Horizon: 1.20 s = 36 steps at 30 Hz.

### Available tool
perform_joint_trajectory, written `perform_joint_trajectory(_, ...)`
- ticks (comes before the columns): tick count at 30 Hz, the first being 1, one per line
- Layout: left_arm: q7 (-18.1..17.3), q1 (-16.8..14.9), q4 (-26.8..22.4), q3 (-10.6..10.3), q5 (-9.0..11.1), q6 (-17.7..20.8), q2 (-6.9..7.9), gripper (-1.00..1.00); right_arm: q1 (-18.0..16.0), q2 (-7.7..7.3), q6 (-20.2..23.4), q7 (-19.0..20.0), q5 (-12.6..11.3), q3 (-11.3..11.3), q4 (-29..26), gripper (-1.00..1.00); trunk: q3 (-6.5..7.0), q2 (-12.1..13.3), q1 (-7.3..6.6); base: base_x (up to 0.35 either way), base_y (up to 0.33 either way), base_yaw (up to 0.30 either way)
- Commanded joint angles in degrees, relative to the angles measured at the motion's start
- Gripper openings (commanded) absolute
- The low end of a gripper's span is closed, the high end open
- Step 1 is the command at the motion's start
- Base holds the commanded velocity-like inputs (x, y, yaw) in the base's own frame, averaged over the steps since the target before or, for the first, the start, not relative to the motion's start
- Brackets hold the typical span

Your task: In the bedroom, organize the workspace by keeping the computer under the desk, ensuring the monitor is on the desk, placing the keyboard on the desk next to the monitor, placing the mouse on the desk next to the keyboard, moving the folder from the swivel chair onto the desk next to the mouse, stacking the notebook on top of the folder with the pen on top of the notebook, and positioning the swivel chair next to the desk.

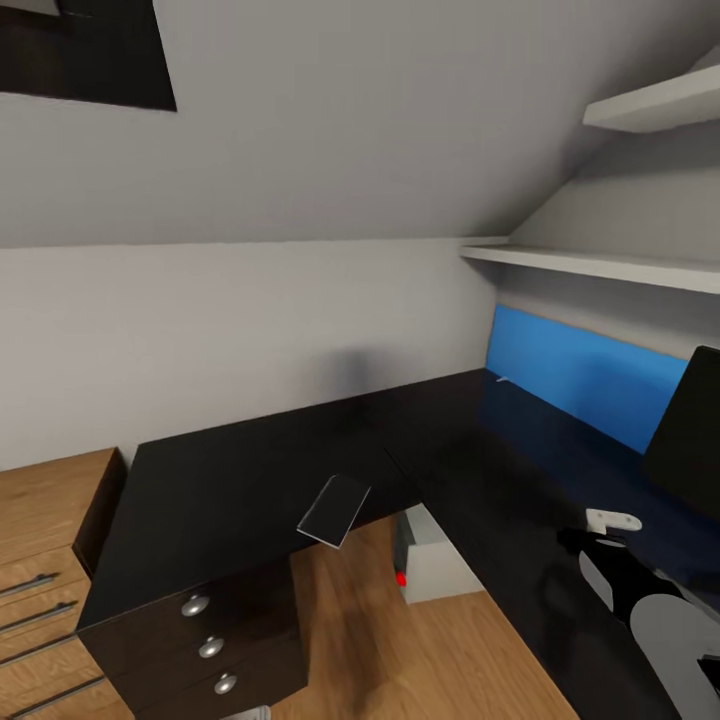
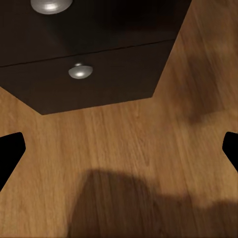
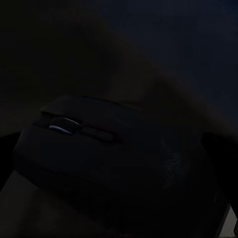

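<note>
The glossy black L-shaped desk fills the middle of the head view. A slim dark notebook sits slanted at its inner front edge, partly overhanging. Under the desk's corner stands the light grey computer, red dot low on its front. At the right edge, the monitor shows its black face. My right gripper hovers low over the desk near the monitor. The black mouse with its scroll wheel sits very close in the dark right wrist view, between the fingers. My left gripper is open over the wooden floor, nothing between its fingers.
Black drawers with round silver knobs stand under the desk's left end, also close in the left wrist view. A light wooden chest is at far left. A blue wall panel and white shelves line the right wall.
</note>
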Motion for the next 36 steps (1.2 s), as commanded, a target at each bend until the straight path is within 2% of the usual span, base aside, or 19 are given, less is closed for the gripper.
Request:
perform_joint_trajectory(1,0.4,0.0,0.0,-0.3,0.6,-0.2,0.06,1.0,0.0,0.01,0.3,-0.1,-0.2,0.0,-0.1,-1.0,-0.25,-0.5,0.23,0.0,0.0,0.0)
perform_joint_trajectory(14,0.4,-0.1,0.0,-0.3,0.6,-0.2,0.07,1.0,0.0,-0.12,0.2,0.0,-0.2,0.0,0.1,-1.0,-2.58,-5.7,3.08,0.0,0.0,0.0)
perform_joint_trajectory(36,0.6,-0.1,0.0,-0.3,0.5,-0.3,0.05,1.0,0.0,-0.52,0.3,-0.1,-0.1,0.0,0.3,-1.0,-2.58,-5.7,3.08,0.0,0.0,0.0)
